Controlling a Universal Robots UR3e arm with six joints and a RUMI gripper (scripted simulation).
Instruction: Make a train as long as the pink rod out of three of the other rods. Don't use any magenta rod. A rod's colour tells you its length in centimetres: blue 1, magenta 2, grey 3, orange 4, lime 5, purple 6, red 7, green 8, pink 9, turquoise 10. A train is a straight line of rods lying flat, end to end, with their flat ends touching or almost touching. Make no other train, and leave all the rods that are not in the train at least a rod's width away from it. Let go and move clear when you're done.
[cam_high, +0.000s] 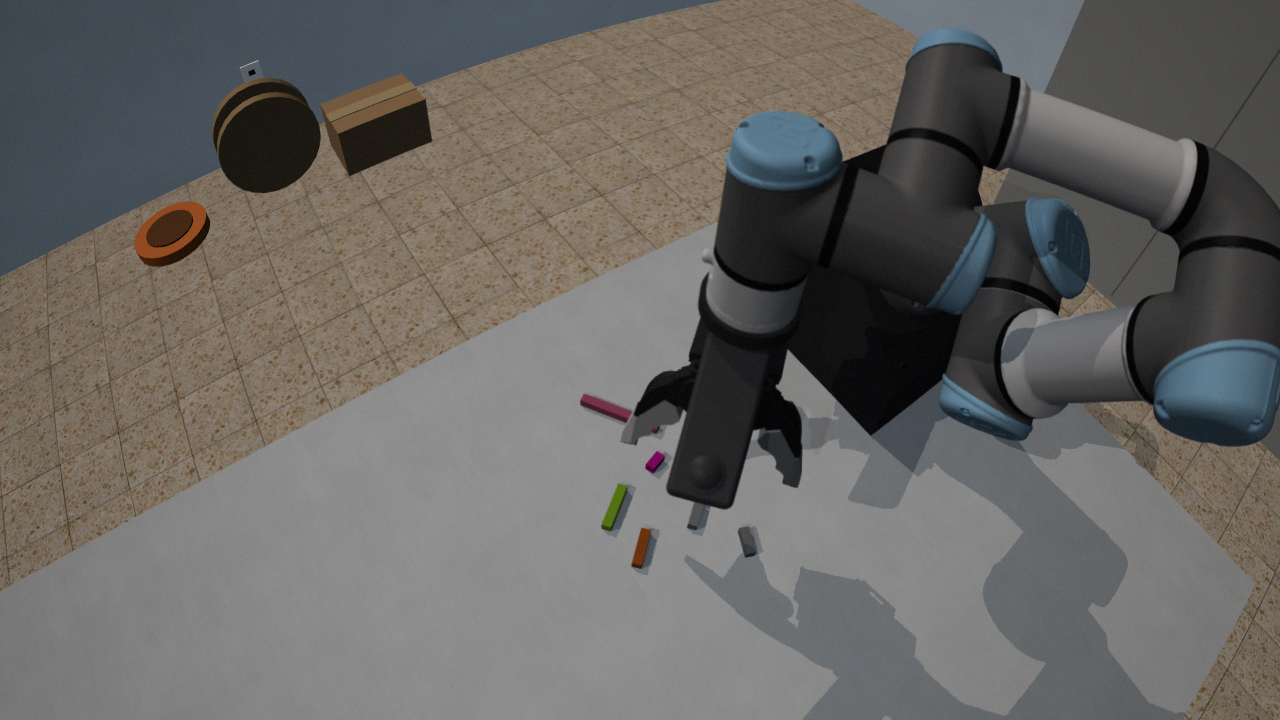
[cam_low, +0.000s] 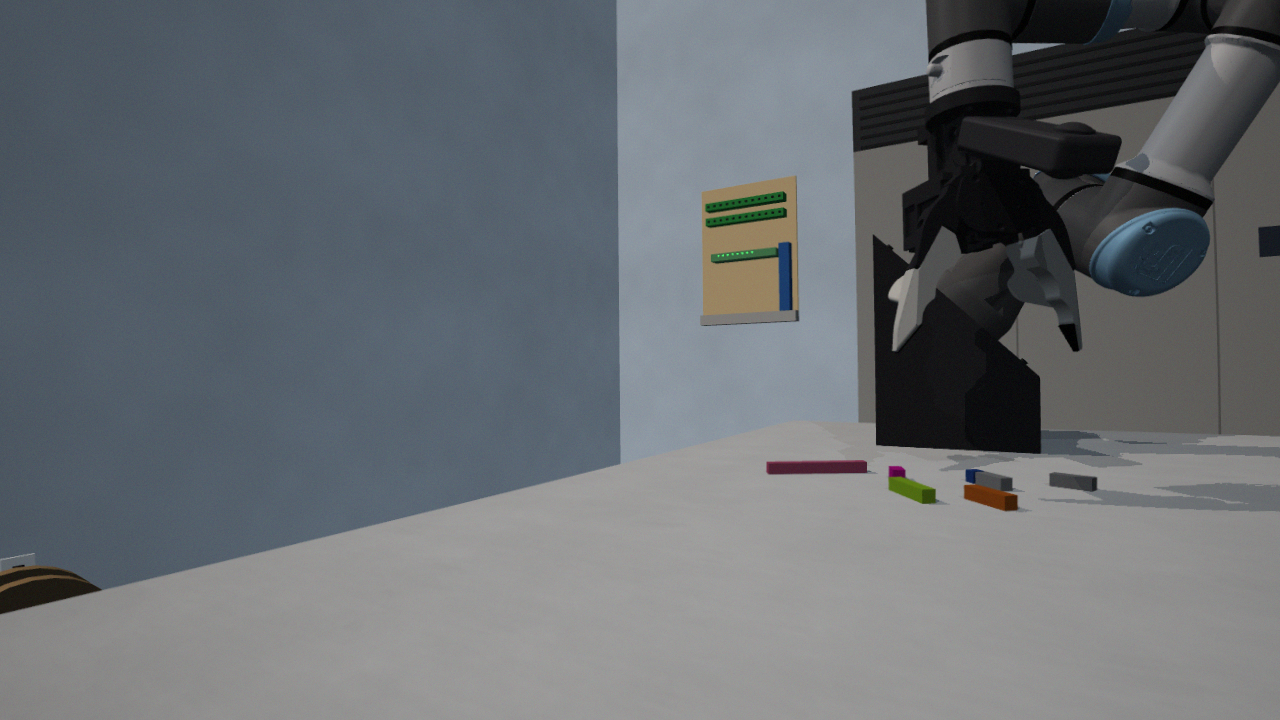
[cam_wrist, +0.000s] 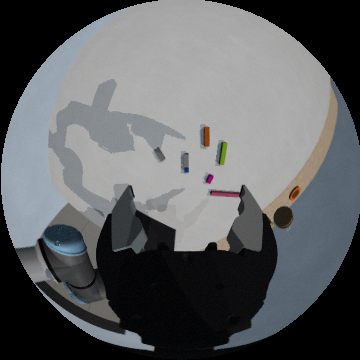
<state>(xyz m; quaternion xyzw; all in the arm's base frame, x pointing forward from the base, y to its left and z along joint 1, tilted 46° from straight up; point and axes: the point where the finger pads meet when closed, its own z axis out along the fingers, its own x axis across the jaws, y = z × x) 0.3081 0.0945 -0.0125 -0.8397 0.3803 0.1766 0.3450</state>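
The pink rod (cam_high: 605, 408) (cam_low: 816, 467) (cam_wrist: 225, 194), magenta rod (cam_high: 655, 462) (cam_low: 896, 471) (cam_wrist: 209, 179), lime rod (cam_high: 614, 506) (cam_low: 911, 489) (cam_wrist: 223, 153), orange rod (cam_high: 641, 547) (cam_low: 989, 497) (cam_wrist: 206, 136) and one grey rod (cam_high: 747, 540) (cam_low: 1072, 481) (cam_wrist: 159, 154) lay flat and apart, while a small blue rod (cam_low: 972, 476) (cam_wrist: 186, 170) sat end to end with another grey rod (cam_high: 696, 515) (cam_low: 993, 481) (cam_wrist: 185, 160)

We hold our black two-jaw pincer with pale grey metal-like fingers (cam_high: 711, 461) (cam_low: 987, 347) high above the table, pointing down, its fingers spread wide and nothing between them. Our jointed arm of dark grey and whitish tubes with light blue round caps (cam_high: 1100, 156) (cam_low: 1194, 116) (cam_wrist: 70, 257) bends out to one side, its elbow folded, then returns to the upright wrist above the pincer.
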